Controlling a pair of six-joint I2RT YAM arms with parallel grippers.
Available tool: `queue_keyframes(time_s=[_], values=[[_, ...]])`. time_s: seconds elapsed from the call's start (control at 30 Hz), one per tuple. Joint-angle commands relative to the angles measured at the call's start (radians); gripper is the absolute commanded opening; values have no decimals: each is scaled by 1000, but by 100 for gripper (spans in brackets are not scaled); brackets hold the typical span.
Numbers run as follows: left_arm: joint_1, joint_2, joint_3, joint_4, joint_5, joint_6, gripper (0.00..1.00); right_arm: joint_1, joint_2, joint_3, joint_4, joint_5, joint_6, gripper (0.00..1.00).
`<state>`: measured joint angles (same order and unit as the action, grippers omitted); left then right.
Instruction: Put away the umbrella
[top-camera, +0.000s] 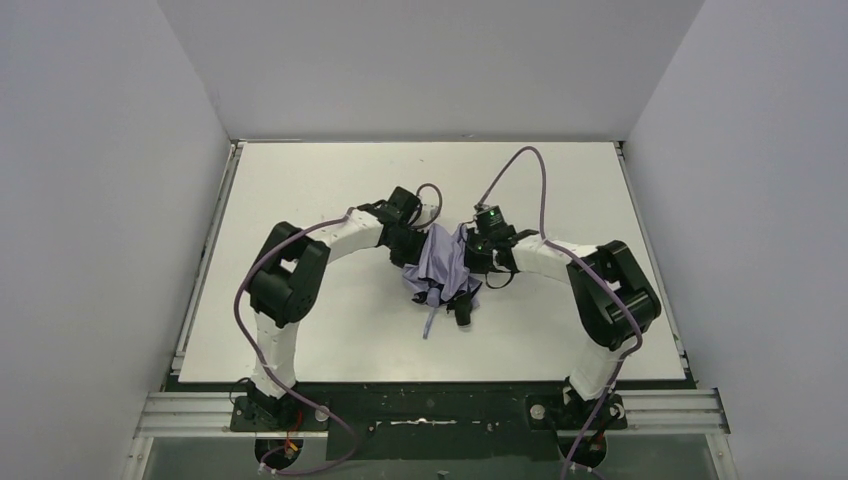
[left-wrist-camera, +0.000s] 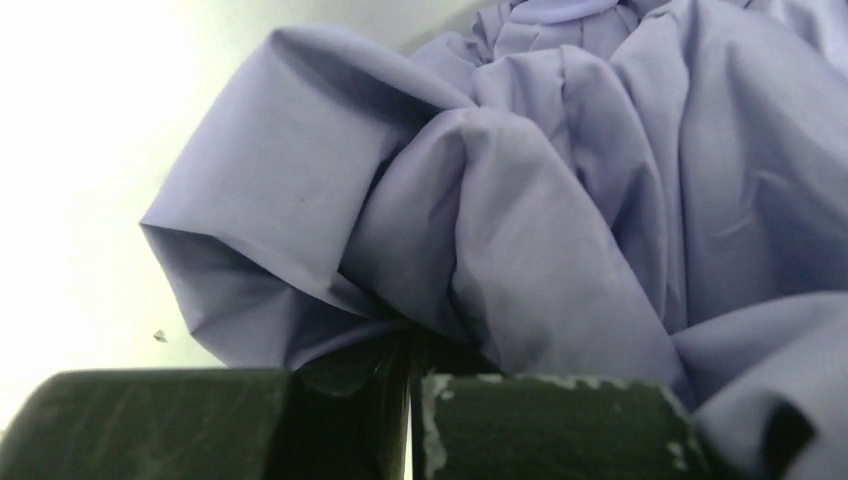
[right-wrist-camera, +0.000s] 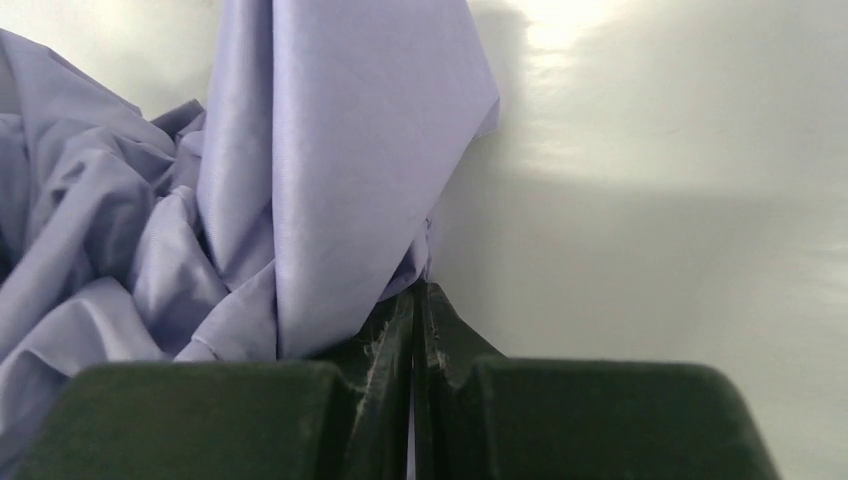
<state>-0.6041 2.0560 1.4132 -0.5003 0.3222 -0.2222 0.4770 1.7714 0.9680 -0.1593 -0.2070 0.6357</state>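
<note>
look: umbrella (top-camera: 440, 262) showing as crumpled pale lavender fabric, bunching in loose folds
where: sitting mid-bench (top-camera: 300, 200), between both grippers
axis: running far-to-near, thin lavender end pointing at the near edge
left gripper (left-wrist-camera: 410, 350): pinching umbrella fabric, fingers nearly touching
right gripper (right-wrist-camera: 413, 300): pinching a fabric fold too

- A white table (top-camera: 300, 180) fills the middle of the room, its surface glossy and catching glare from the light overhead.
- Plain pale walls close it in: one on the left (top-camera: 100, 200), one at the back (top-camera: 430, 60), one on the right (top-camera: 760, 200).
- A dark strip (top-camera: 430, 400) runs along the near edge.
- A slotted aluminium rail (top-camera: 190, 412) lies just in front of that strip.
- A tiny dark speck (left-wrist-camera: 160, 337) sits on the white surface.
</note>
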Motion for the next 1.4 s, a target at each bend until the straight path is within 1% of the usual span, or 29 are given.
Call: queue_keyframes(time_s=[0.0,0.17,0.23,0.3,0.4,0.47,0.57,0.63,0.8,0.97,1.07,1.17,1.23,1.37], values=[[-64,-48,-86,120,60,-65,0,126,4,23,-6,-70,43,0],[-106,-48,-111,162,53,-100,0,184,-17,6,62,-112,122,0],[-116,-35,-114,169,40,-107,0,199,-30,-6,86,-140,111,0],[-115,-29,-126,169,26,-111,0,201,-53,-27,55,-132,92,1],[-103,-42,-143,155,-20,-106,0,193,-127,-71,-27,-47,66,2],[-88,-55,-134,128,-44,-91,0,189,-177,-90,-88,16,48,7],[-64,-79,-106,80,-75,-59,15,189,-246,-112,-177,87,31,9],[-51,-94,-83,50,-93,-32,18,189,-283,-126,-229,130,28,10],[-8,-122,-35,-19,-118,9,18,187,-391,-157,-364,280,24,12],[38,-175,-56,-30,-110,16,18,183,-502,-191,-472,381,34,13],[49,-190,-71,-36,-110,25,18,183,-551,-220,-498,392,51,13],[45,-175,-71,-46,-111,27,17,183,-577,-249,-494,364,74,12],[38,-156,-64,-53,-107,22,14,183,-575,-265,-477,333,92,12],[14,-134,-56,-54,-106,21,13,194,-553,-304,-392,255,147,11]])
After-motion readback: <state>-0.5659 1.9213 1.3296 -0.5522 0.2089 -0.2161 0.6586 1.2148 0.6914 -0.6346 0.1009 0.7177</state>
